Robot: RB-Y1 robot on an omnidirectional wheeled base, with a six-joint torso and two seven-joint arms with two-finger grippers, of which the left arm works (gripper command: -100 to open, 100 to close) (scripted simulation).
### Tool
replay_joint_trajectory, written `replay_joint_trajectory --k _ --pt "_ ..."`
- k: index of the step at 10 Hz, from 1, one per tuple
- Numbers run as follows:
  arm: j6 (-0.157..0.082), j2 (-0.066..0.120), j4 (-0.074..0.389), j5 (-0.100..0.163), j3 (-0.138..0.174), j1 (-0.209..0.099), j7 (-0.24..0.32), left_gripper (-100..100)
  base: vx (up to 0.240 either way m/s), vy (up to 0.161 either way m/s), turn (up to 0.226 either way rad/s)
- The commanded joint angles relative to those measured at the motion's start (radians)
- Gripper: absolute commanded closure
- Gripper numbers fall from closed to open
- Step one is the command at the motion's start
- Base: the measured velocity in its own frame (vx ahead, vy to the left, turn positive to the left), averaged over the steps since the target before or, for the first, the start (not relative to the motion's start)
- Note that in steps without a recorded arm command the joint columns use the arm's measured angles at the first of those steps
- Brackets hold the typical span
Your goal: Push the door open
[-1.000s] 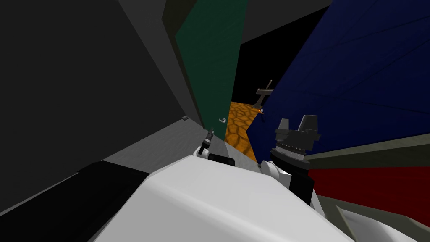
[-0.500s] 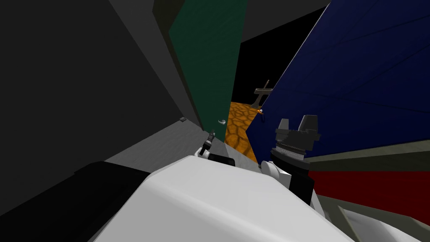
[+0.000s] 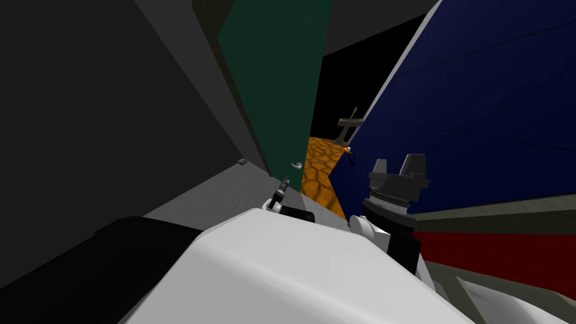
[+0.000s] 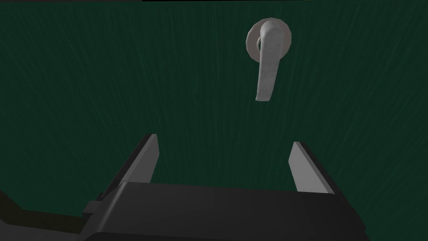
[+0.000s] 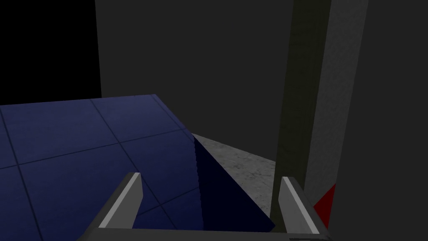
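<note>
Facing the dark green door [image 4: 125,67] (grey lever handle [image 4: 267,62]), left jaws gape wide; right jaws likewise.

House hallway: green door [image 3: 275,84], blue tiled wall [image 3: 478,112]
</note>
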Motion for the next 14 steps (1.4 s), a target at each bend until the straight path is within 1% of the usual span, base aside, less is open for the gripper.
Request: replay_joint_trajectory --k 1,3,5,8,9,10,12,14 --pt "-0.011 -0.002 0.031 0.001 -0.007 -0.007 0.004 -100 0.086 0.041 -0.044" --pt "-0.020 -0.005 0.067 0.002 -0.015 -0.017 0.009 -100 0.090 0.032 -0.060" --pt "-0.035 -0.011 0.126 0.004 -0.028 -0.034 0.017 -100 0.110 0.069 -0.091" --pt "-0.052 -0.020 0.188 0.006 -0.041 -0.052 0.025 -100 0.132 0.077 -0.065" --pt "-0.050 -0.018 0.180 0.006 -0.038 -0.051 0.024 -100 0.060 0.026 -0.014" --pt "-0.055 -0.015 0.190 0.007 -0.034 -0.055 0.023 -100 0.118 -0.004 -0.029" --pt "-0.059 -0.014 0.200 0.008 -0.029 -0.059 0.022 -100 0.198 -0.083 -0.029" --pt "-0.064 -0.017 0.212 0.010 -0.022 -0.064 0.020 -100 0.189 -0.084 -0.033"
